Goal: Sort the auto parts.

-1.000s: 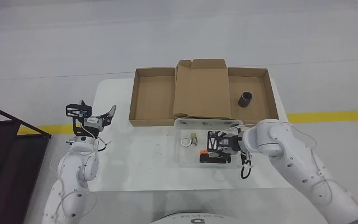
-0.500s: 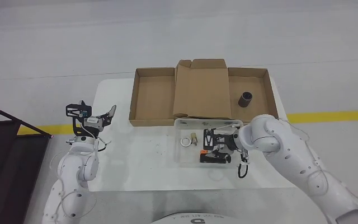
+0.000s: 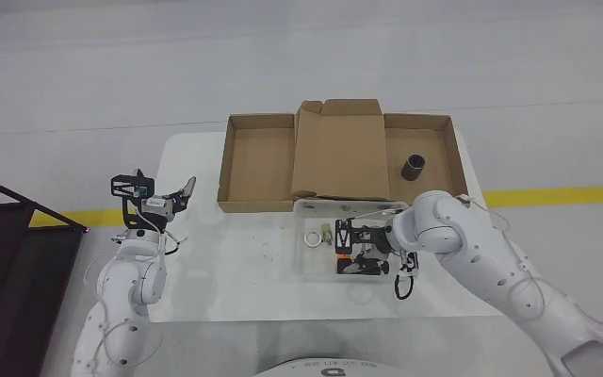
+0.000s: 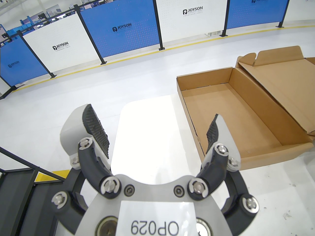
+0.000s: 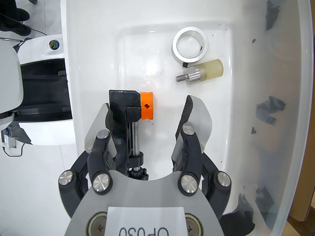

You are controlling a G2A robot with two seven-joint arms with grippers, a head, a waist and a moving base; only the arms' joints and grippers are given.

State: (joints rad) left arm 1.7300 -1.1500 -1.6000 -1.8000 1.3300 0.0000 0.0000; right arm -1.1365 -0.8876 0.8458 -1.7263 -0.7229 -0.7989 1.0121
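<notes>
As the right end effector [image 5: 149,104] gapes, the clamp [image 5: 123,106] lies within.

White bench [image 3: 236,273], rounded corners. Open cardboard box [image 3: 259,165] on far part. Clear tray [image 3: 316,266] just beside box near wall, toward right side.

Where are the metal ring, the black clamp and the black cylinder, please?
metal ring [image 5: 188,60]: right wrist view, its rim.
black clamp [image 5: 123,99]: right wrist view, its body.
black cylinder [image 3: 413,172]: top view, its side.
</notes>
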